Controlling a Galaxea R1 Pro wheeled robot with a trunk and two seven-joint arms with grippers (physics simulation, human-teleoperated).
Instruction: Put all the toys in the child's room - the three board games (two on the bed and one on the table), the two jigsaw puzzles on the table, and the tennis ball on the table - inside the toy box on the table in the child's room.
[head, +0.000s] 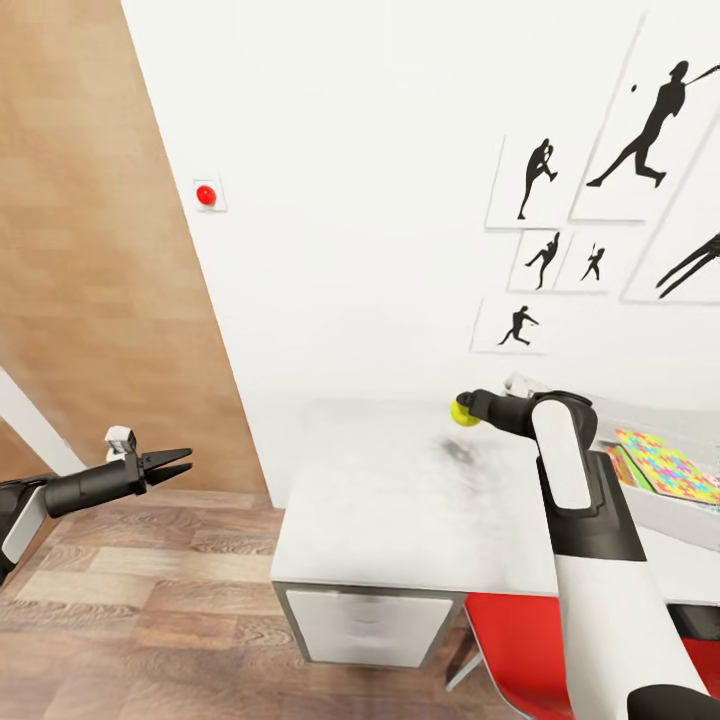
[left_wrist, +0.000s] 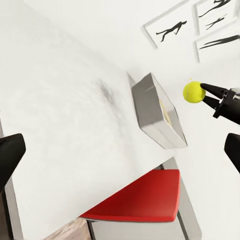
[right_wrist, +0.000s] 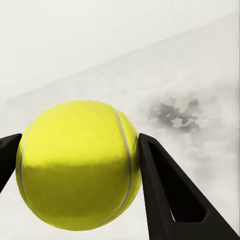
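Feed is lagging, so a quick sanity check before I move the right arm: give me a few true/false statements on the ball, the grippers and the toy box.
1. The right gripper is shut on the tennis ball. True.
2. The ball rests on the table. False: it is held above the tabletop.
3. The left gripper holds a board game. False: it is open and empty, off beside the table.
4. A jigsaw puzzle lies in the toy box. True.

Child's bedroom: sports posters (head: 600, 170), desk (head: 400, 500)
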